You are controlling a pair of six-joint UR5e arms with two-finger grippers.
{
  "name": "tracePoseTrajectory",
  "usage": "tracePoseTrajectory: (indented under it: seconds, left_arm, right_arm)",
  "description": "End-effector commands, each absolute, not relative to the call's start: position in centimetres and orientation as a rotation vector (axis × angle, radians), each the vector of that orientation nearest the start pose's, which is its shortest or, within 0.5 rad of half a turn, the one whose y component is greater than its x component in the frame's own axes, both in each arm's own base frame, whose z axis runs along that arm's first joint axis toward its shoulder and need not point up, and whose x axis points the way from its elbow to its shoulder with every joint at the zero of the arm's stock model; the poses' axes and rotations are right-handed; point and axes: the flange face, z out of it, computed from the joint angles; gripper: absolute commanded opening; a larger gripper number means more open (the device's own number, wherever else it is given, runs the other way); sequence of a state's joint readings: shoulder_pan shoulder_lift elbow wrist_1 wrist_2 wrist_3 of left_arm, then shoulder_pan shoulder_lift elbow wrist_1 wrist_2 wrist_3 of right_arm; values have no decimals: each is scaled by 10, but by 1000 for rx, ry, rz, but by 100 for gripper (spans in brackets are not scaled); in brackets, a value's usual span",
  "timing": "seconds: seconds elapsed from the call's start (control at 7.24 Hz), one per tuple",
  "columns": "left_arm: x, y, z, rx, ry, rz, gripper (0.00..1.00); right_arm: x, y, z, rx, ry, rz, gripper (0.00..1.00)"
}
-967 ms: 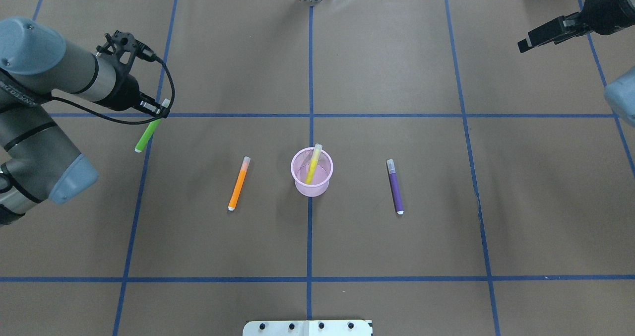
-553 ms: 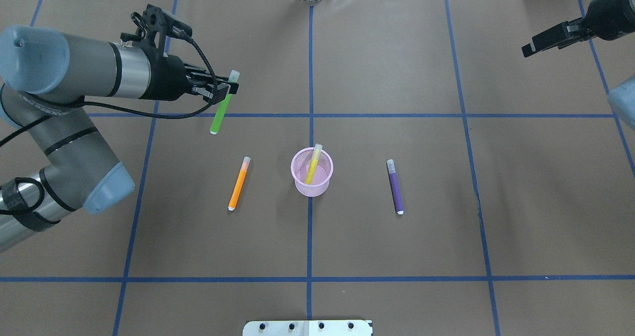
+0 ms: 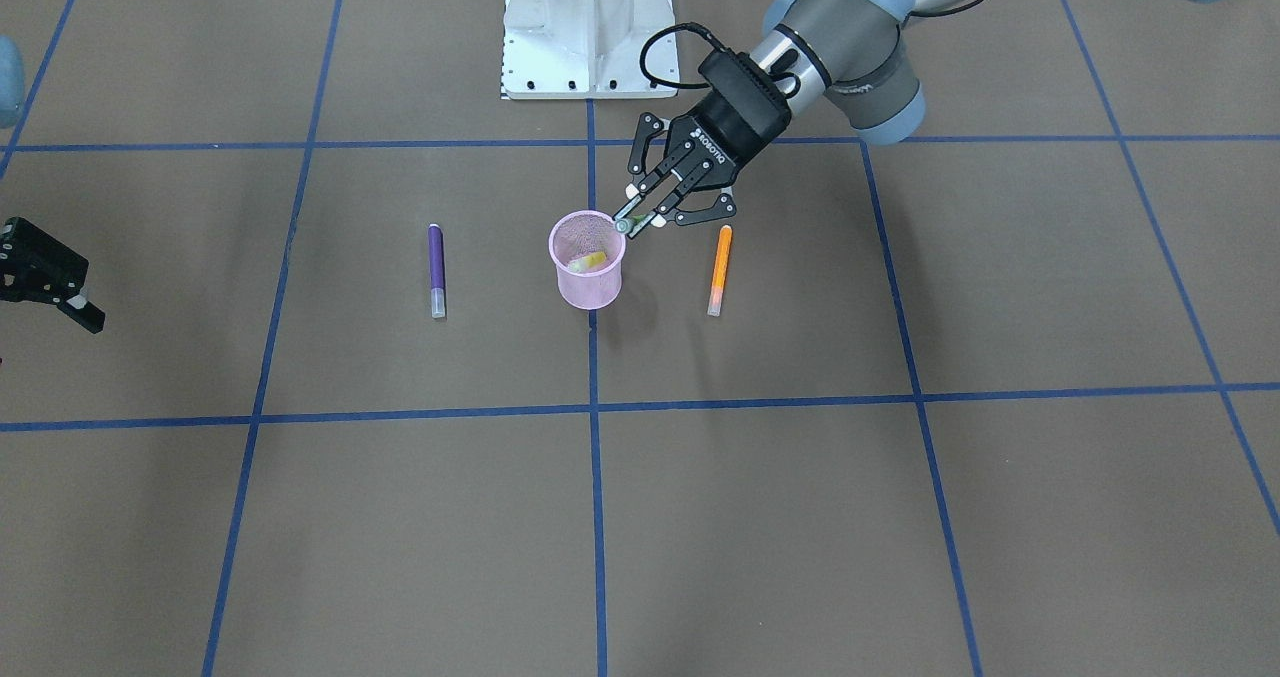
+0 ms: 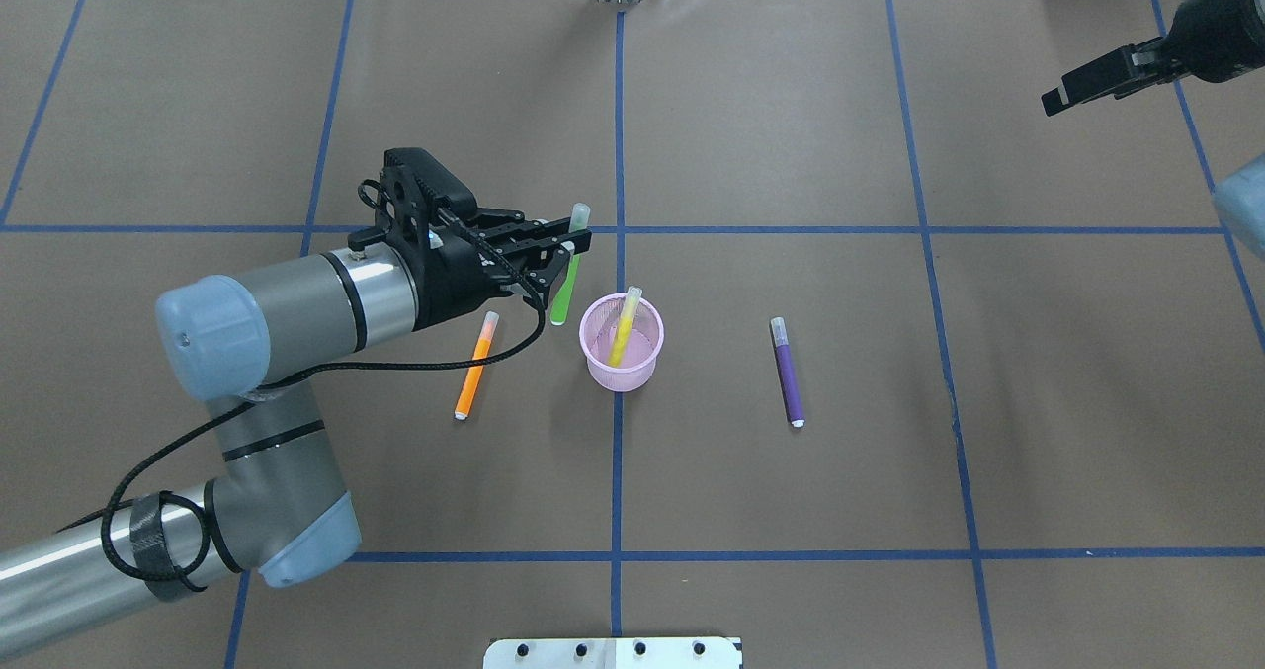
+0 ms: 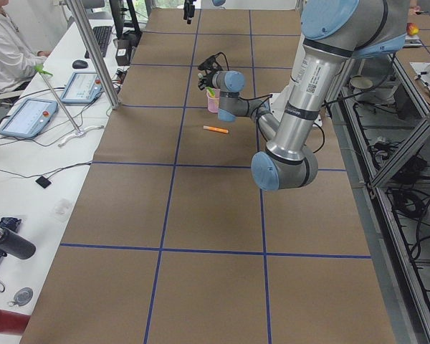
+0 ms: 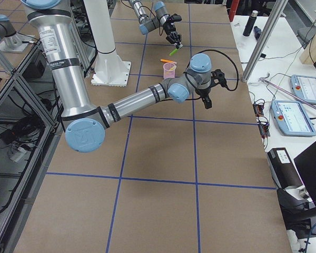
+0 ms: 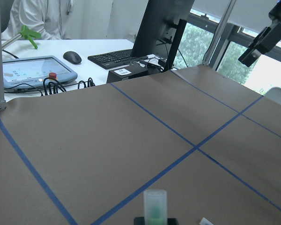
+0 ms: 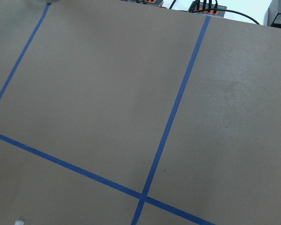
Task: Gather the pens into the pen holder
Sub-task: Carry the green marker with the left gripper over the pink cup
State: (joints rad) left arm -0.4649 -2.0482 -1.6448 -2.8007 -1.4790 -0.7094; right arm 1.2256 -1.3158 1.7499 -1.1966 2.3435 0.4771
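The pink mesh pen holder stands at the table's middle and also shows in the front view. A yellow pen leans inside it. My left gripper is shut on a green pen, held at a slant in the air just left of the holder's rim. The green pen's pale cap shows in the left wrist view. An orange pen lies left of the holder and a purple pen lies to its right. My right gripper is open and empty at the far right.
The white robot base stands at the table's near edge. Blue tape lines grid the brown paper. Monitors, a keyboard and tablets sit on a side desk beyond the table's end.
My left arm has swung right and towards the holder, carrying the green pen from the far left to just beside the holder's rim. The right gripper has hardly moved.
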Motion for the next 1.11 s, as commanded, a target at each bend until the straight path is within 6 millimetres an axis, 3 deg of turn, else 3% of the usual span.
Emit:
tracePoseTrajectory:
  seconds: [0.0, 0.41, 0.55, 0.69, 0.97]
  left_arm:
    - [521, -377, 225, 1168, 1374, 159, 0]
    - [548, -382, 205, 1174, 1385, 148, 2]
    - [548, -382, 205, 1174, 1385, 148, 73]
    - [547, -381, 201, 1167, 1402, 136, 100]
    - [540, -383, 198, 1161, 1416, 109, 100]
  right_arm:
    - [-137, -571, 385, 412, -972, -193, 100]
    - [-139, -573, 384, 413, -973, -195, 100]
    - [-139, -574, 384, 413, -970, -193, 100]
    - [-139, -574, 383, 414, -970, -192, 100]
    - [-139, -574, 380, 413, -973, -186, 100]
